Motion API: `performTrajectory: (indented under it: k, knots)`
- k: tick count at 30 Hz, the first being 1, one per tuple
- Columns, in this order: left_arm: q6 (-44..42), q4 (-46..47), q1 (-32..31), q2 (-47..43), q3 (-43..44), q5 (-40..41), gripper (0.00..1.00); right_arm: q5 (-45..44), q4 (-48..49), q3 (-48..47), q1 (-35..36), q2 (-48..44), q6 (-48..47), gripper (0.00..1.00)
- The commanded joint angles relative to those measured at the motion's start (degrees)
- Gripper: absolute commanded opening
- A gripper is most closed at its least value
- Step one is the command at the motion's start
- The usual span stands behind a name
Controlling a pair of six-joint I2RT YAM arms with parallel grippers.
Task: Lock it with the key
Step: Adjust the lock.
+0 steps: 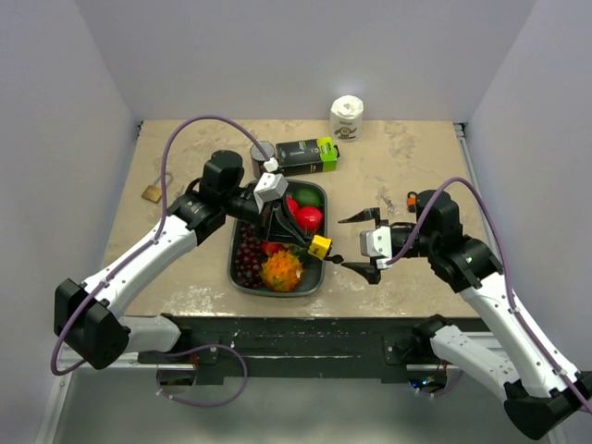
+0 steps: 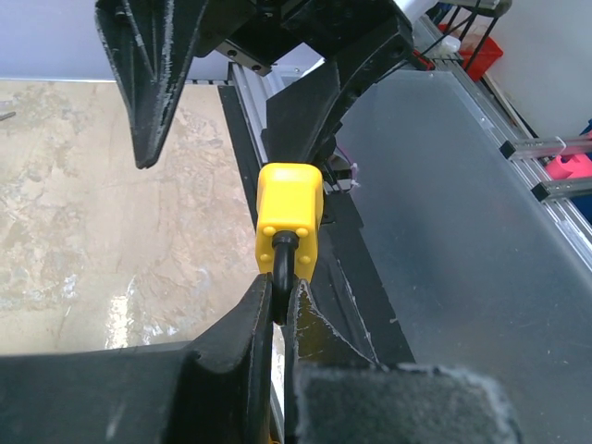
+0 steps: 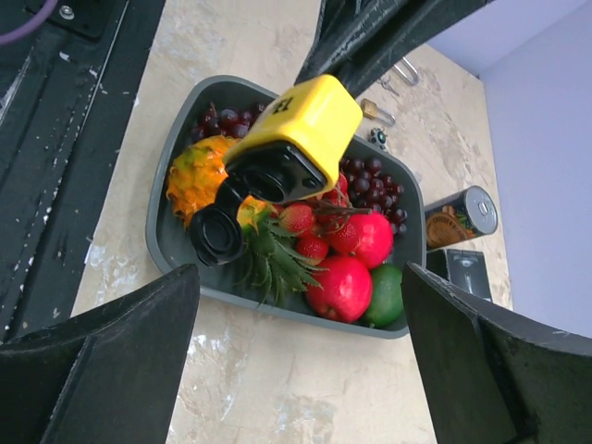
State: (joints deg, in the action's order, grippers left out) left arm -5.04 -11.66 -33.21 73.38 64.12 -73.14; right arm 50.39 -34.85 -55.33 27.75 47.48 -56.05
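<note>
The yellow lock hangs in the air over the right rim of the tray. It is held by its black shackle, on which the left pincer is clamped tight. From the lock's lower face a black stub with a round head sticks out toward the right arm. I take it to be the keyhole cap, hanging open on its strap. The right pincer stands just beside the lock, jaws wide apart and holding nothing, its opening turned toward the cap. The step in hand, as I judge it, is to take that cap and press it shut. To do it well, the right pincer should come in along the cap's own axis, so that the head sits centred between the pads, and close on the head alone, clear of the yellow body. The press should be straight onto the keyhole with no sideways push, since the lock hangs only by its thin shackle and could swing or slip. The left pincer should grip firmly against the press. Below lies fruit in the tray on the desk; a dropped lock would land among it.
</note>
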Motion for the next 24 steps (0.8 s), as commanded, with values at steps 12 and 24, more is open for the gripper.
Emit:
performTrajectory:
  k: [12, 24]
  knots:
    - [-0.6, 0.1, -2.3, 0.8, 3.8, -0.3, 0.0, 1.6, 2.7, -4.3, 0.9, 0.1, 3.5, 0.65]
    - [1.6, 2.7, -2.6, 0.9, 2.2, 2.0, 0.0, 3.5, 3.4, -5.6, 2.6, 0.4, 8.6, 0.61]
